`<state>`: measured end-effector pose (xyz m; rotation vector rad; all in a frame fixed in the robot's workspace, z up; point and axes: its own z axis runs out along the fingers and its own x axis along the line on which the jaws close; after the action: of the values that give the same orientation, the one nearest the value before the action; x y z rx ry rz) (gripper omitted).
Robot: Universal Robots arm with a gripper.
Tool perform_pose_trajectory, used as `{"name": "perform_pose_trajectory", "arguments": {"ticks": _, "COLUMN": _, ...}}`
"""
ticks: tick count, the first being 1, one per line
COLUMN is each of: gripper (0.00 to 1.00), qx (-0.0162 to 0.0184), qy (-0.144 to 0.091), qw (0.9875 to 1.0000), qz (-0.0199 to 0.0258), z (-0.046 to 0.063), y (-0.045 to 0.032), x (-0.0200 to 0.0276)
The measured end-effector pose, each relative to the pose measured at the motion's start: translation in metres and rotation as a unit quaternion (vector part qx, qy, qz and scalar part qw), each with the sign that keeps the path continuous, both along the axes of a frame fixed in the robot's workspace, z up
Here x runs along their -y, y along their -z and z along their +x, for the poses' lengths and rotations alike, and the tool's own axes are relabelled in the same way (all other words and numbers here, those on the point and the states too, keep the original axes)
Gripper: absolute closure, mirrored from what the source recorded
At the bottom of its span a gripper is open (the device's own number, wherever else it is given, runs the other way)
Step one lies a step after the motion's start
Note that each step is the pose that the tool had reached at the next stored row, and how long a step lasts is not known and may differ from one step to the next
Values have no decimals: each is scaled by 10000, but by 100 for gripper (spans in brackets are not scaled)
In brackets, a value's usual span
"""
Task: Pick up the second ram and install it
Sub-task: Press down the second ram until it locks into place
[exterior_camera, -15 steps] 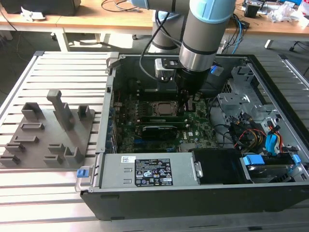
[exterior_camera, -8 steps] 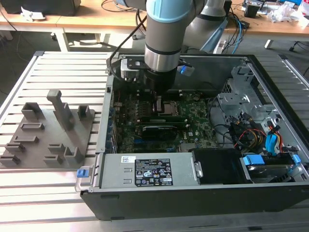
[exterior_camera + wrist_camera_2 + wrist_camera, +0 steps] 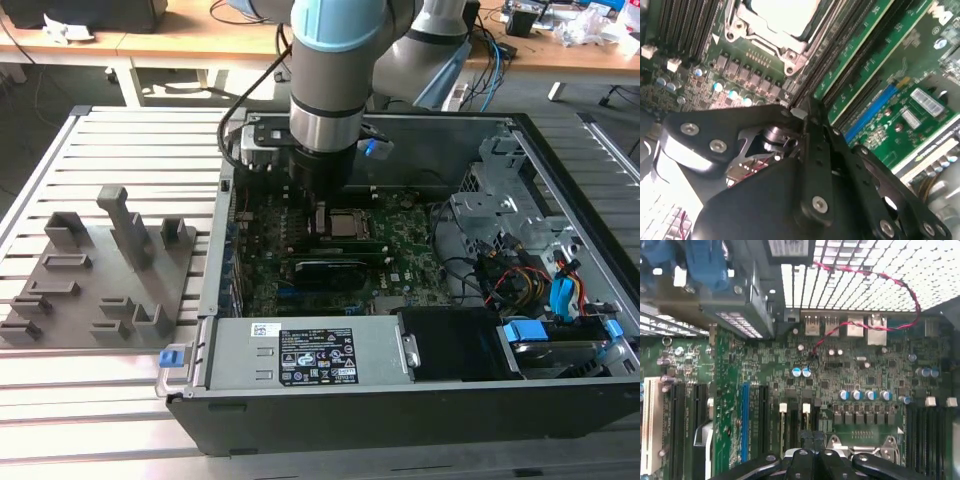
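Looking into the open computer case (image 3: 560,180), we find the arm (image 3: 330,100) reaching down over the motherboard (image 3: 400,235), close to the processor socket (image 3: 775,20). In both wrist views the gripper (image 3: 804,112) (image 3: 813,440) has its fingers (image 3: 807,439) drawn together, with no gap showing and nothing visibly held between them. Their tips sit at the end of the memory slots, where the second ram (image 3: 852,55) stands as a long green stick in a slot beside the socket; whether they touch it we cannot tell. A grey power supply (image 3: 300,350) lies along the case's near side. Outside, on the exterior view's left, a grey tray (image 3: 100,270) of plastic blocks rests on the slatted metal surface (image 3: 100,150). Wooden desks (image 3: 200,40) stand behind.
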<state>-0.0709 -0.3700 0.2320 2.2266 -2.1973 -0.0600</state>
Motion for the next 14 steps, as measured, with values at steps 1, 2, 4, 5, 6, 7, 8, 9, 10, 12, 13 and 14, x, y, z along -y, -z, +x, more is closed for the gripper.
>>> {"name": "perform_pose_trajectory", "arguments": {"ticks": 1, "gripper": 89, "qx": -3, "qy": 1, "qw": 10000, "qz": 0, "z": 47, "y": 0, "x": 0}}
{"name": "perform_pose_trajectory", "arguments": {"ticks": 2, "gripper": 89, "qx": -5, "qy": 1, "qw": 10000, "qz": -1, "z": 114, "y": -1, "x": -3}}
{"name": "perform_pose_trajectory", "arguments": {"ticks": 4, "gripper": 89, "qx": -6, "qy": 2, "qw": 10000, "qz": 0, "z": 189, "y": -26, "x": -19}}
{"name": "perform_pose_trajectory", "arguments": {"ticks": 5, "gripper": 89, "qx": -5, "qy": 2, "qw": 10000, "qz": 0, "z": 203, "y": -55, "x": -26}}
{"name": "perform_pose_trajectory", "arguments": {"ticks": 6, "gripper": 89, "qx": -5, "qy": 2, "qw": 10000, "qz": -1, "z": 208, "y": -104, "x": -31}}
{"name": "perform_pose_trajectory", "arguments": {"ticks": 7, "gripper": 89, "qx": -5, "qy": 3, "qw": 10000, "qz": 0, "z": 209, "y": -144, "x": -35}}
{"name": "perform_pose_trajectory", "arguments": {"ticks": 8, "gripper": 89, "qx": -5, "qy": 3, "qw": 10000, "qz": 0, "z": 210, "y": -209, "x": -42}}
{"name": "perform_pose_trajectory", "arguments": {"ticks": 9, "gripper": 89, "qx": -6, "qy": 2, "qw": 10000, "qz": 0, "z": 210, "y": -258, "x": -46}}
{"name": "perform_pose_trajectory", "arguments": {"ticks": 10, "gripper": 89, "qx": -5, "qy": 1, "qw": 10000, "qz": 0, "z": 211, "y": -361, "x": -52}}
{"name": "perform_pose_trajectory", "arguments": {"ticks": 12, "gripper": 89, "qx": -5, "qy": 2, "qw": 10000, "qz": 1, "z": 210, "y": -408, "x": -53}}
{"name": "perform_pose_trajectory", "arguments": {"ticks": 13, "gripper": 89, "qx": -5, "qy": 2, "qw": 10000, "qz": 1, "z": 210, "y": -409, "x": -53}}
{"name": "perform_pose_trajectory", "arguments": {"ticks": 14, "gripper": 89, "qx": -5, "qy": 3, "qw": 10000, "qz": 1, "z": 210, "y": -409, "x": -53}}
